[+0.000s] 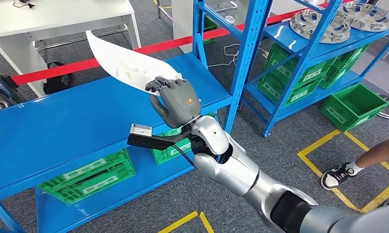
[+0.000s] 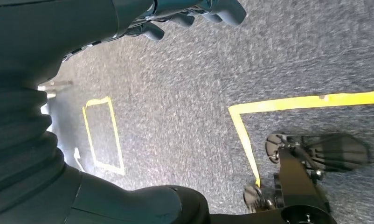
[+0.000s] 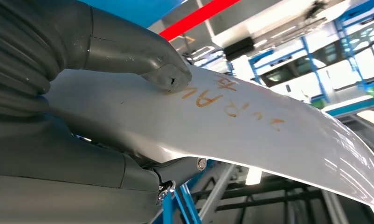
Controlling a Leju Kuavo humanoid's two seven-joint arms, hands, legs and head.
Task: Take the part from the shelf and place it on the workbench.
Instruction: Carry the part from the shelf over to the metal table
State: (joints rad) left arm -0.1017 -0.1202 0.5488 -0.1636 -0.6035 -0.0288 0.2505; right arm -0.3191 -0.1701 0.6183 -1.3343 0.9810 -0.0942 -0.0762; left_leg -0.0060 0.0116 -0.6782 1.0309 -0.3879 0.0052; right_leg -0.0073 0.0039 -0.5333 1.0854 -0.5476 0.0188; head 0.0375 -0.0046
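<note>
A long curved white part (image 1: pixel 122 60) with orange writing on it is held up over the blue workbench (image 1: pixel 61 121), tilted with its far tip raised toward the back left. My right hand (image 1: pixel 177 99) grips its near end, above the bench's right portion. In the right wrist view the thumb (image 3: pixel 143 58) presses on the part (image 3: pixel 250 126) while the fingers wrap beneath it. My left hand (image 2: pixel 190 14) hangs over grey carpet, its fingers curled with nothing in them.
Green crates (image 1: pixel 93 174) sit on the bench's lower shelf. A blue shelf rack (image 1: pixel 299 63) stands at the right with wheel covers (image 1: pixel 318 24) on top and more green crates below. A red barrier tape (image 1: pixel 61 68) runs behind the bench. A person's leg and shoe (image 1: pixel 345 172) are at the right.
</note>
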